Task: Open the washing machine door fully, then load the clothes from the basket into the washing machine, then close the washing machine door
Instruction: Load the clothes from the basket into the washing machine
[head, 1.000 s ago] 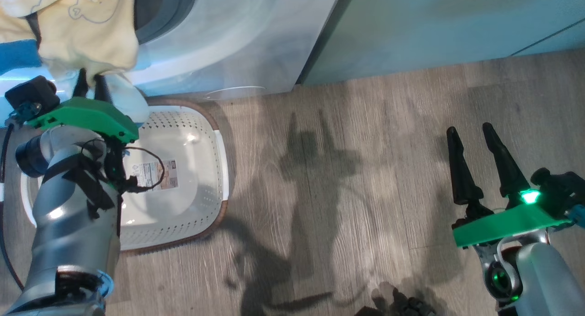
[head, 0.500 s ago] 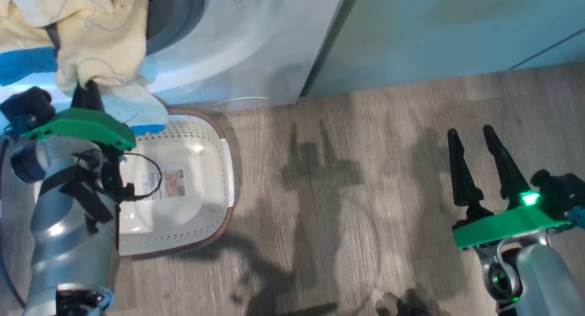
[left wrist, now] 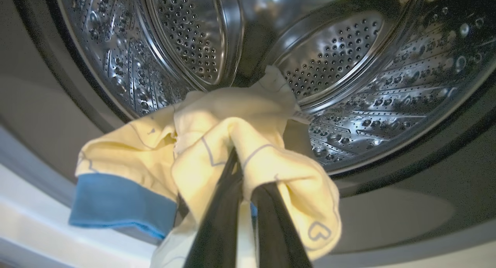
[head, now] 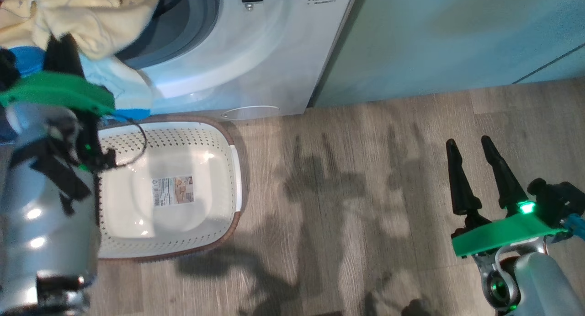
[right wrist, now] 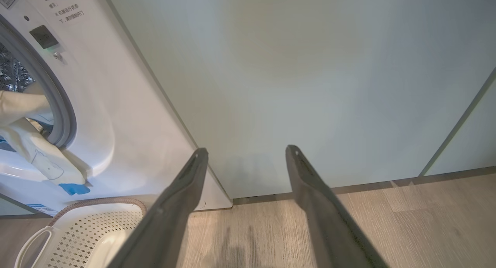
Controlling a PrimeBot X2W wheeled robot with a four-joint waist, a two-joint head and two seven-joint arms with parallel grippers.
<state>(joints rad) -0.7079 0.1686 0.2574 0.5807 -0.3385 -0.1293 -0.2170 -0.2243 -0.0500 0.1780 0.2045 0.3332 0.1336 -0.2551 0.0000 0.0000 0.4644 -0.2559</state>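
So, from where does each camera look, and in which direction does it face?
Head view: on the head, looking down at the floor, the basket and the washing machine; left gripper and right gripper show.
Left wrist view: on the left wrist, looking into the drum; own fingers shut on the clothes.
Right wrist view: on the right wrist, facing the teal cabinet; own fingers open.
Shared: all three views show the clothes and the washing machine.

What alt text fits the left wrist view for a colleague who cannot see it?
The left gripper, shut on the pale yellow, blue-edged clothes, holds them bunched at the round mouth of the washing machine. Behind the cloth gleams the perforated steel drum.
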